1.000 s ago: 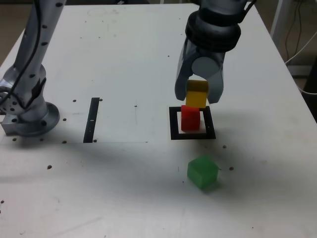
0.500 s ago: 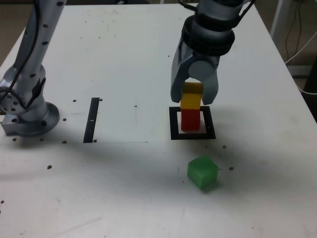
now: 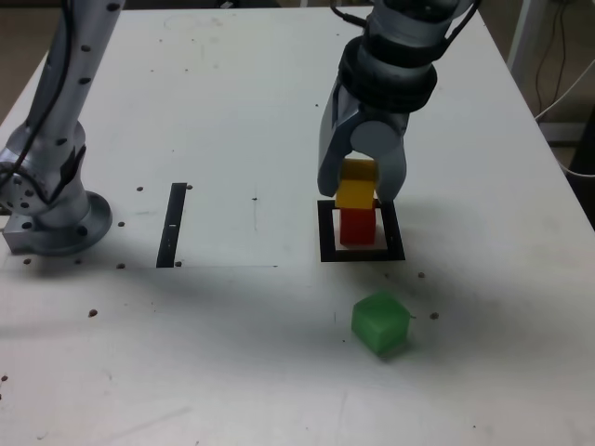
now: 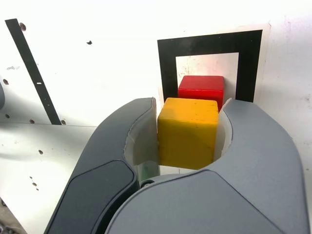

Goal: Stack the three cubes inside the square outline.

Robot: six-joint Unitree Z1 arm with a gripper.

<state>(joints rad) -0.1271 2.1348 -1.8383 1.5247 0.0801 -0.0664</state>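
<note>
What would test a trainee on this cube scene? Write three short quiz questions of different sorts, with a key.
1. True or false: the tool is shut on the yellow cube.
2. Which cube stands inside the square outline? A green, B red, C none.
3. Fill in: the green cube lies on the table, ____ the outline.

Key:
1. True; the wrist view shows both pads pressed against the yellow cube.
2. B; the red cube stands on the white centre, right under the yellow one.
3. Outside, nearer the camera in the exterior view.
</note>
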